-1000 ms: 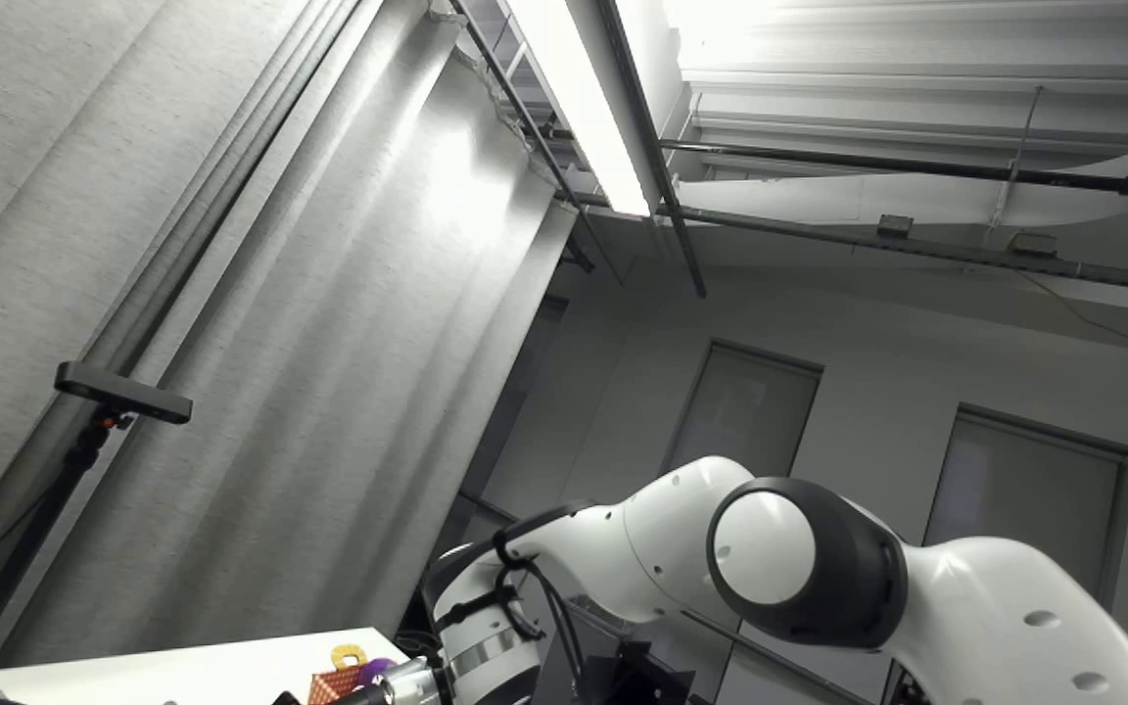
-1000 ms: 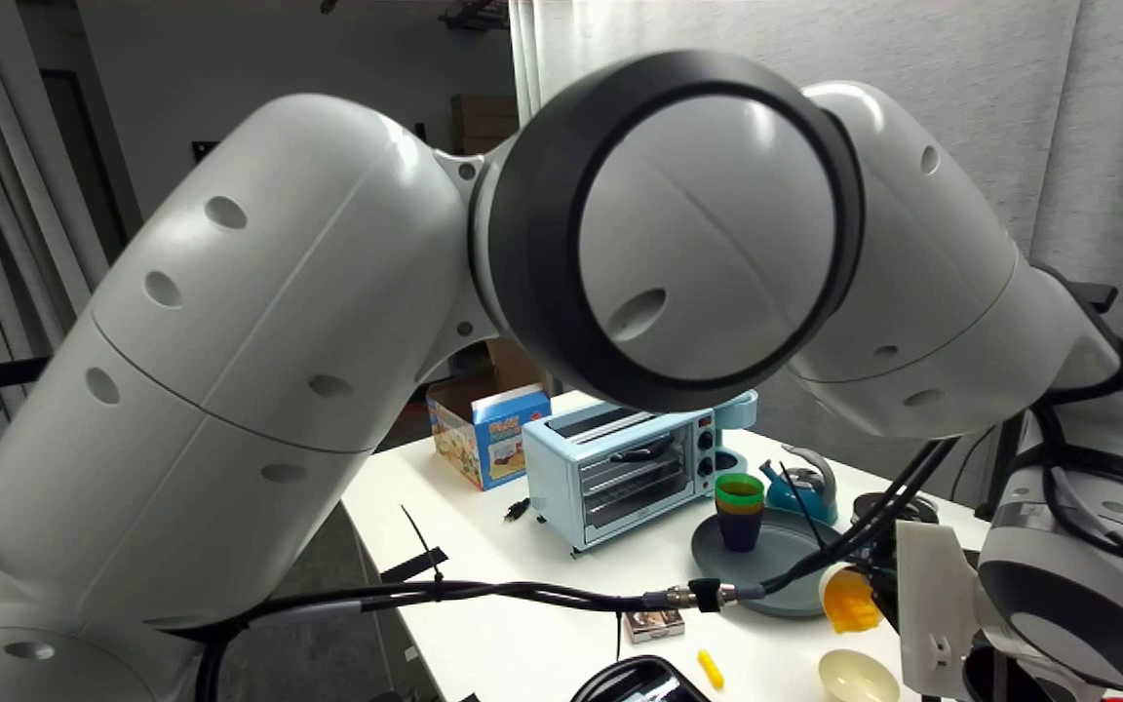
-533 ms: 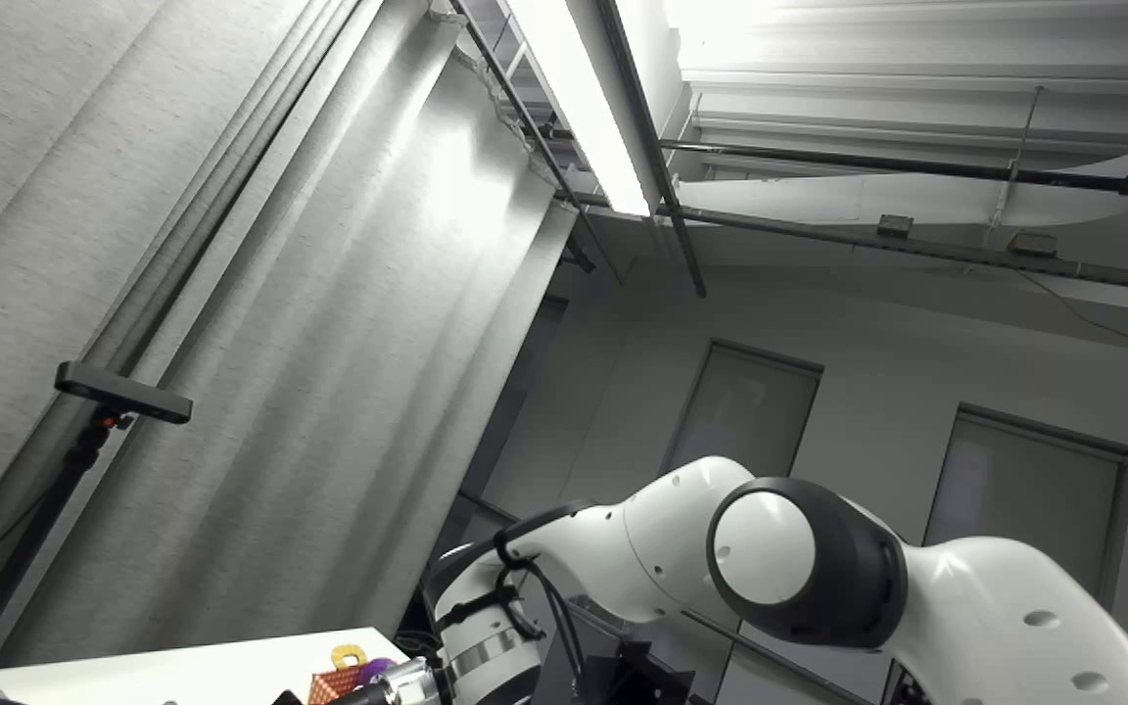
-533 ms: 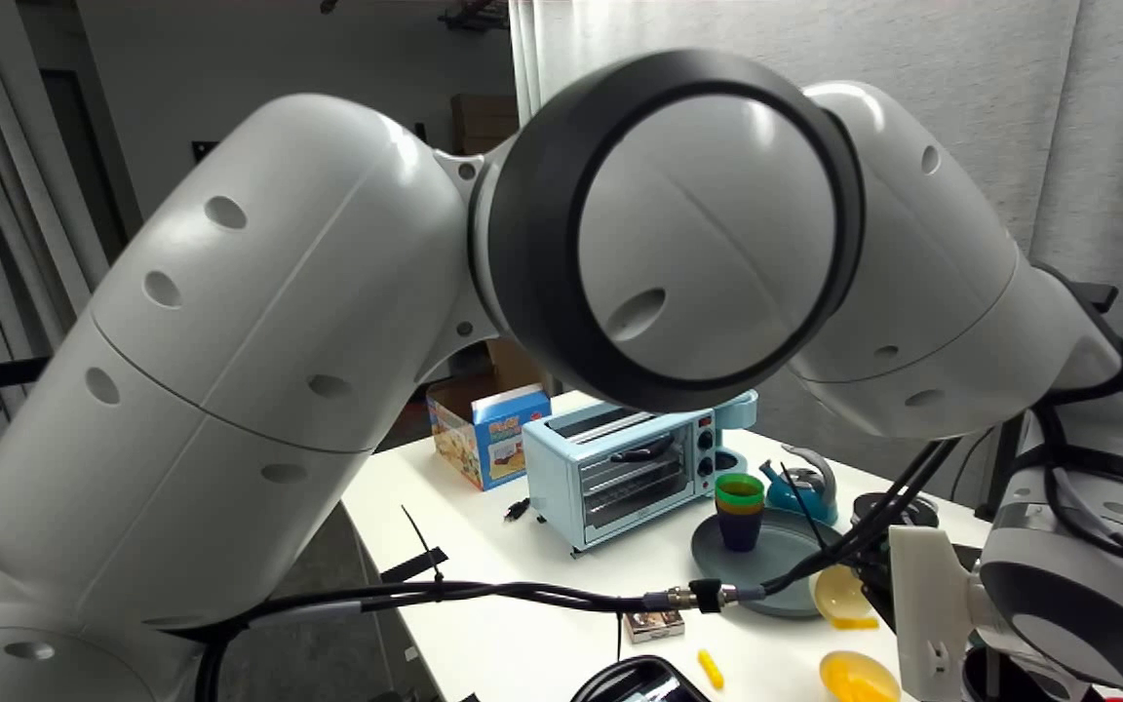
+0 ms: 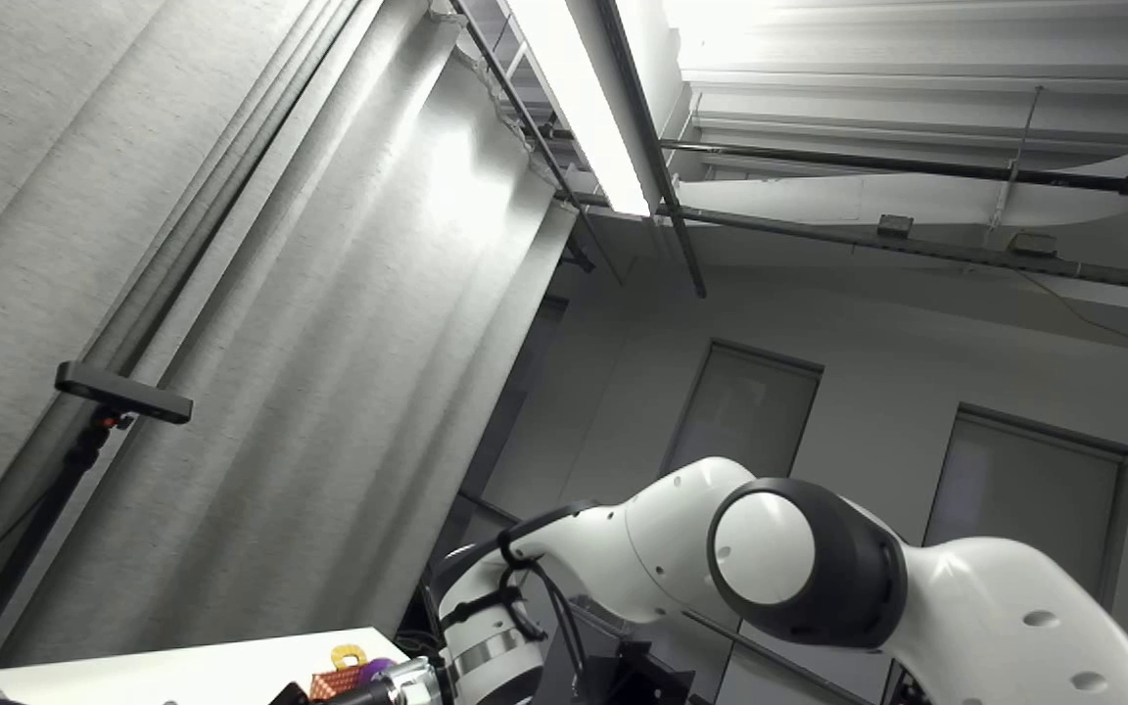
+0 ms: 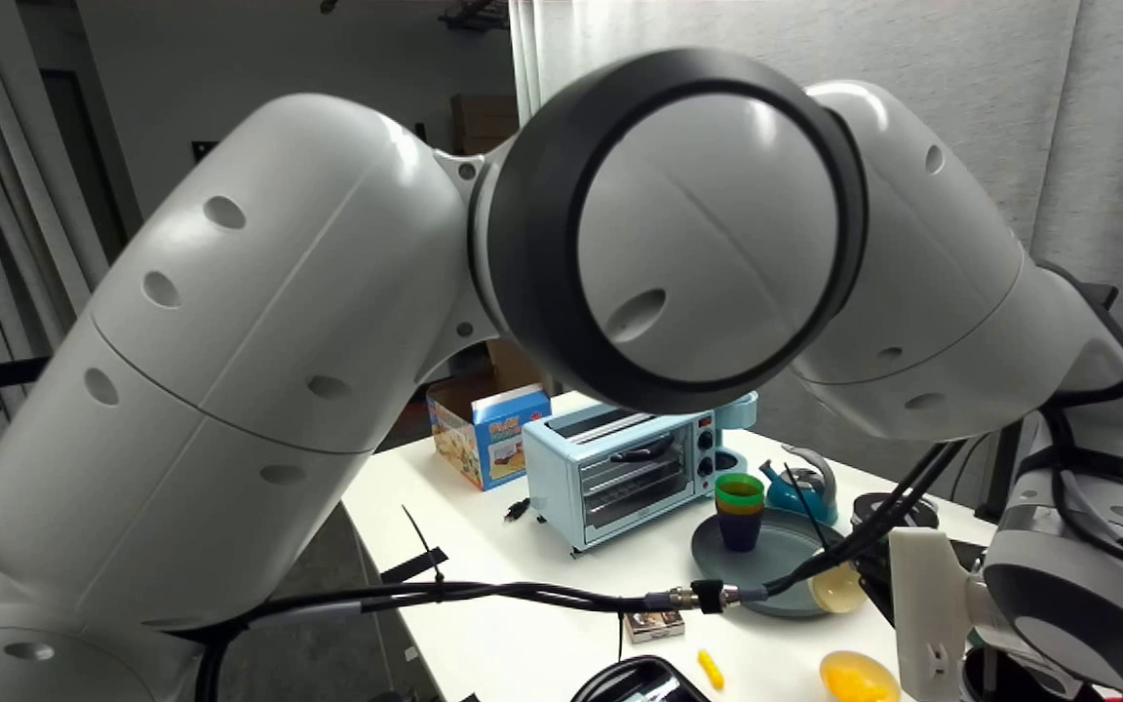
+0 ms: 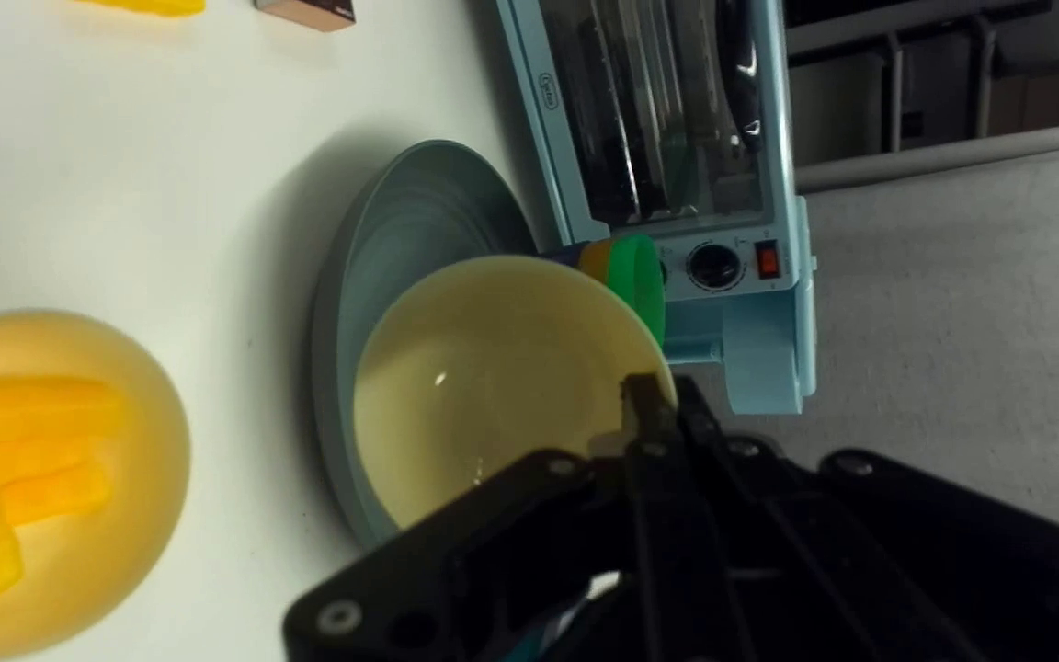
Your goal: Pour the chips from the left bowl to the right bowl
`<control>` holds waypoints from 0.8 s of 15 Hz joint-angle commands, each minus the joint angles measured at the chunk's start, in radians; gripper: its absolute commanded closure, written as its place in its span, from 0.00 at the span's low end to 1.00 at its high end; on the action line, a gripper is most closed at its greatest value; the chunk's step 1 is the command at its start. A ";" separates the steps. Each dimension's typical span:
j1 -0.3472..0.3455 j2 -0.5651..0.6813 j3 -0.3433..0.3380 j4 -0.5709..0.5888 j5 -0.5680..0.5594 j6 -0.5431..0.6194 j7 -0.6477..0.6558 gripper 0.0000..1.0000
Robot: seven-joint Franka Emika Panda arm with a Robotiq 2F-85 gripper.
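My gripper is shut on the rim of a cream bowl in the wrist view. This held bowl is tipped on its side, and its visible inside holds no chips. It also shows in an exterior view, raised beside the dark gripper, in front of the grey plate. A second cream bowl stands upright on the table, also seen in an exterior view. Yellow-orange chips lie inside it. Only part of the gripper shows at the bottom edge of an exterior view; the bowls are out of view there.
A grey plate with stacked cups lies behind the held bowl. A light-blue toaster oven and a blue kettle stand further back. A small box, a yellow stick and a black object lie nearer.
The held bowl has tipped further. The chips have slid from it and fallen into the bowl on the table, which was empty one second ago. The arm has otherwise barely moved.
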 commanded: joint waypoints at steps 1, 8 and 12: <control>-0.018 0.013 -0.005 0.019 0.074 -0.087 -0.050 0.99; 0.078 -0.063 -0.062 -0.010 -0.017 0.005 -0.056 0.99; 0.163 -0.132 -0.075 -0.031 -0.155 0.124 -0.021 0.99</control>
